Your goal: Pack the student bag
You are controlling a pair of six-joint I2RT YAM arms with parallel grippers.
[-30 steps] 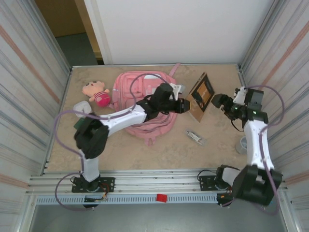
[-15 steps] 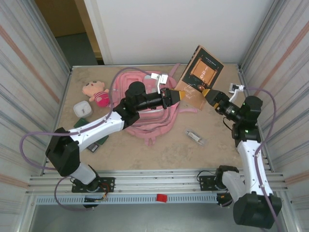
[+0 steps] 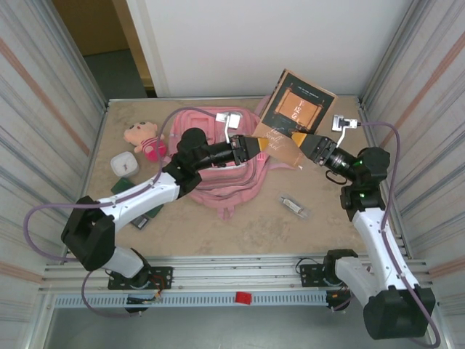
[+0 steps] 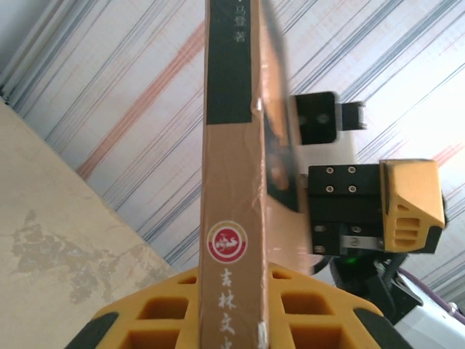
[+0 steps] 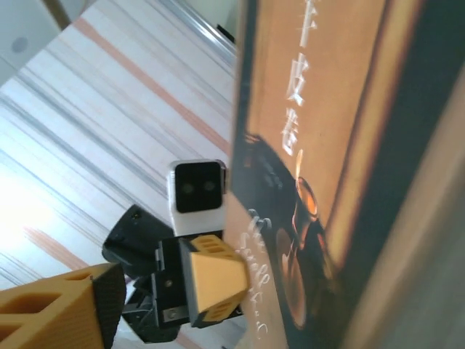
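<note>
A brown book (image 3: 298, 109) with a dark cover panel hangs tilted in the air over the right side of the pink student bag (image 3: 232, 190), which lies flat on the table. My left gripper (image 3: 263, 145) is shut on the book's lower spine (image 4: 231, 145), one yellow finger on each side. My right gripper (image 3: 304, 138) is at the book's lower right corner. It stands open: its one visible finger (image 5: 58, 309) is well clear of the cover (image 5: 349, 145), and the other is hidden behind the book.
A small pink-and-tan plush doll (image 3: 145, 139) and a white rounded case (image 3: 123, 163) lie left of the bag. A small tube in clear wrapping (image 3: 294, 206) lies on the table right of the bag. Striped walls close in both sides.
The left gripper has lifted the book up off the table. The right arm has reached in, and its gripper now sits at the book's lower corner.
</note>
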